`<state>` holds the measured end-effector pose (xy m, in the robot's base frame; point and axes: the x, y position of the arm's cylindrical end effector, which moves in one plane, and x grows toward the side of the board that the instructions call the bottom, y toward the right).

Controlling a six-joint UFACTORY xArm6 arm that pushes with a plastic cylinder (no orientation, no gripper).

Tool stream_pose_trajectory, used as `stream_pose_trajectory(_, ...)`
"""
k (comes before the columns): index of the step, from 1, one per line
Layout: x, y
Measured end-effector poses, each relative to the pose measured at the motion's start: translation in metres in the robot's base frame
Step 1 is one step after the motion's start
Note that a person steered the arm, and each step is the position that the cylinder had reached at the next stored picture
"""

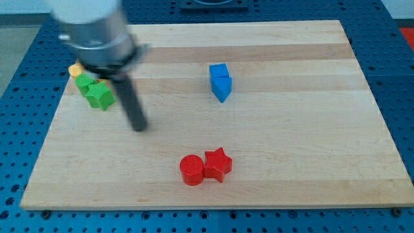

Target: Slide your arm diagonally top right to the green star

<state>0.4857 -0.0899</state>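
One green star point(100, 96) lies just up-left of my tip point(139, 127), near but apart. Tool is a bare rod, gripping nothing.

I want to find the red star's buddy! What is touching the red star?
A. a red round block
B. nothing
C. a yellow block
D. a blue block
A: the red round block sits right against the red star, on its side toward the view's left, near the board's bottom edge.

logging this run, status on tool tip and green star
My tip just lower right of green star, not touching. Green block and yellow block crowd star's upper left.
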Motion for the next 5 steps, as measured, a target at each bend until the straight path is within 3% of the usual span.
stream_pose_trajectory(1,-0.0072,0.0312)
stream_pose_trajectory(5,-0.0097,0.0253)
